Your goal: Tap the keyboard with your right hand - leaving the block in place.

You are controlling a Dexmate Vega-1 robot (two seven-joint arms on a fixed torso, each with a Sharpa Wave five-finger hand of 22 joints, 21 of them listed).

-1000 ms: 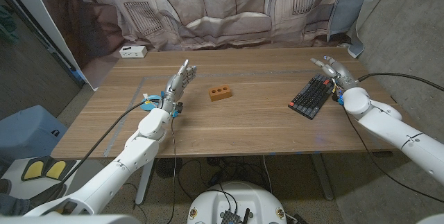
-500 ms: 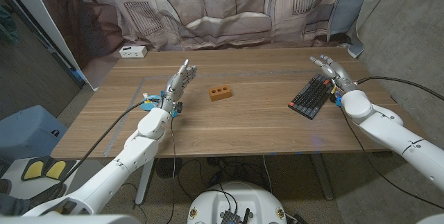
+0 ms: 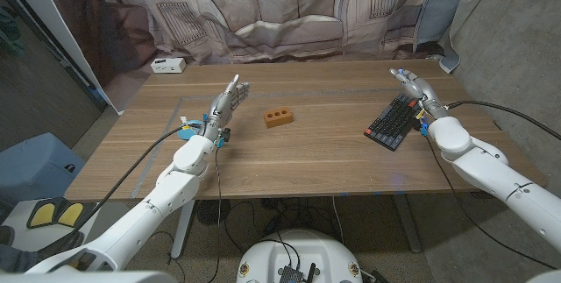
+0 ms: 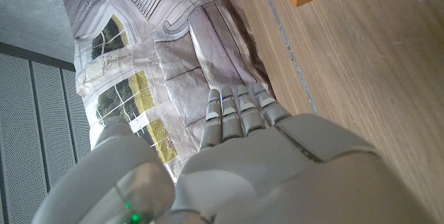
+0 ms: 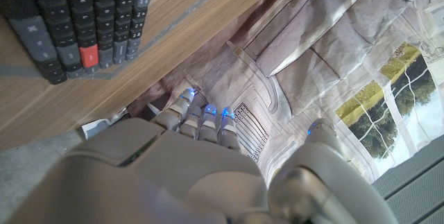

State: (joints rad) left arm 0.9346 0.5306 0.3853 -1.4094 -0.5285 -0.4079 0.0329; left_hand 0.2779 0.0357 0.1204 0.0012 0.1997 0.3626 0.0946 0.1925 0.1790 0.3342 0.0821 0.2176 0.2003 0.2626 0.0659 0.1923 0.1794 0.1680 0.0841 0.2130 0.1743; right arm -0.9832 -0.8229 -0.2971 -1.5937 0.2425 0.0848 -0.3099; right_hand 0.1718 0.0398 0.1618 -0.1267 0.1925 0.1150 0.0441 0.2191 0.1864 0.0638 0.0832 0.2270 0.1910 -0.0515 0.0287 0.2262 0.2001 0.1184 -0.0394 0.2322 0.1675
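Since one second ago, the right hand has shifted toward the far end of the keyboard, fingers released and extended, holding nothing. No tap contact is visible yet. Left hand stands released, fingers straight. Block sits mid-desk, undisturbed.

Black keyboard angled at table's right; orange block mid-table, apart.

Orange block, black keyboard with two red keys, brown wooden table.
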